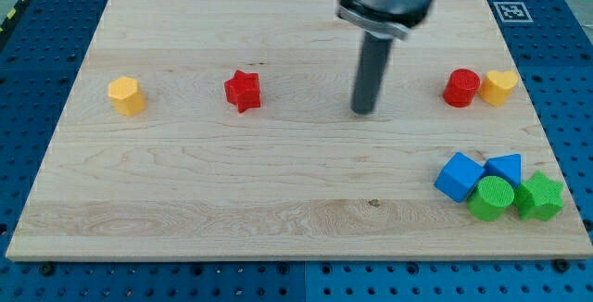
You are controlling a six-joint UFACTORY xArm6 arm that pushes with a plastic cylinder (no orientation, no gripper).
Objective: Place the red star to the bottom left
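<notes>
The red star point(243, 90) lies on the wooden board point(278, 191), left of centre in the upper half. My tip point(364, 110) rests on the board to the star's right, well apart from it, with bare wood between them. The dark rod rises from the tip to the arm's grey body at the view's top.
A yellow hexagon block point(127, 95) lies far left. A red cylinder point(460, 88) touches a yellow heart point(499, 87) at the right. At the bottom right cluster a blue cube point(459, 176), another blue block point(506, 168), a green cylinder point(491, 197) and a green star point(540, 196).
</notes>
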